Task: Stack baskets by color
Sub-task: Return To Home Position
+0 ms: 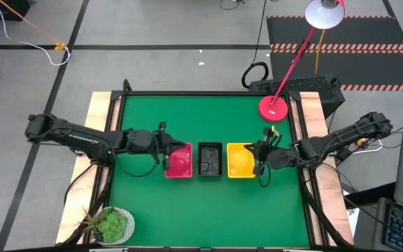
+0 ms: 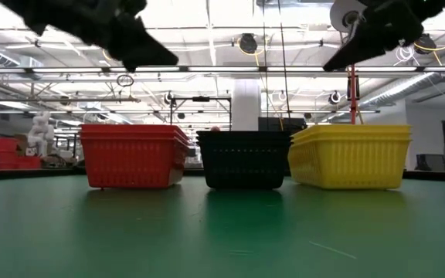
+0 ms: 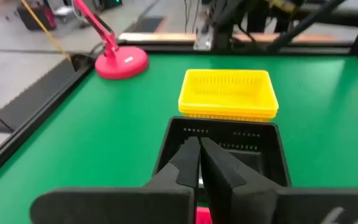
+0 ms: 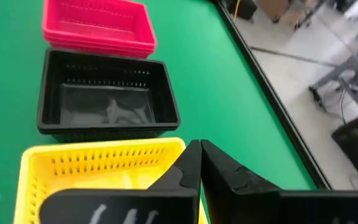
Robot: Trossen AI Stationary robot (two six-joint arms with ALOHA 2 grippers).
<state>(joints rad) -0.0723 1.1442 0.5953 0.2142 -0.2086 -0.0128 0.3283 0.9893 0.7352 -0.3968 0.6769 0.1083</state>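
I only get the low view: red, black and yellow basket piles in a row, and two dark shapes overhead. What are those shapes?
Observer: They are the robot's two arms. From above, the left tool hangs over the outer edge of the red stack, and the right tool over the outer edge of the yellow stack.
Operator: Are they carrying anything?
Observer: No. The wrist views show the left tool's fingers and the right tool's fingers pressed shut on nothing.
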